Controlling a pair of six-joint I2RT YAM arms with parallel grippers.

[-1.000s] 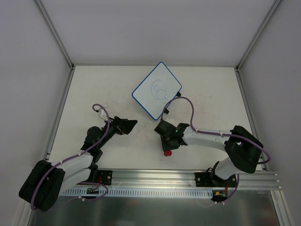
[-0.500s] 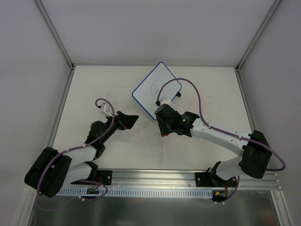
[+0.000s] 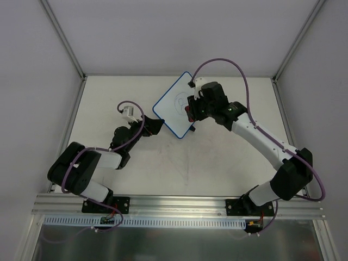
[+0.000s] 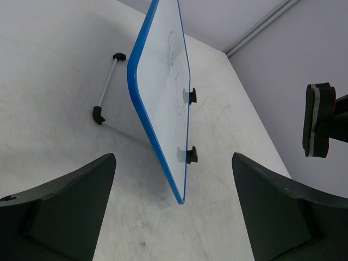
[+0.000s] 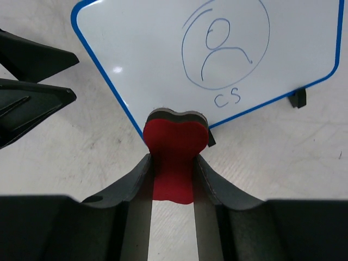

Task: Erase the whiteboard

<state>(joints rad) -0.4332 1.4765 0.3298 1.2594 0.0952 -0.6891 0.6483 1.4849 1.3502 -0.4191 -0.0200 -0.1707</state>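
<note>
Whiteboard [image 3: 173, 104], one; red eraser [image 5: 175, 145], one; black edge tabs [image 4: 191, 155], two.

A blue-rimmed flat white whiteboard [image 4: 163, 92] is framed just ahead between the left gripper's [image 4: 174, 163] widely spread jaws; a grey-edged red eraser [image 4: 316, 119] is seen to their right.

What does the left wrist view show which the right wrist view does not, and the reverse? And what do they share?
Only the left wrist view: a thin silver rod with black ends behind the white rectangular whiteboard with blue rim. Only the right wrist view: the blue letters "CS" and the small figure in the drawn circle, readable. Both: that whiteboard, its black tabs, the red bone-shaped eraser in the right gripper, and the open left gripper.
</note>
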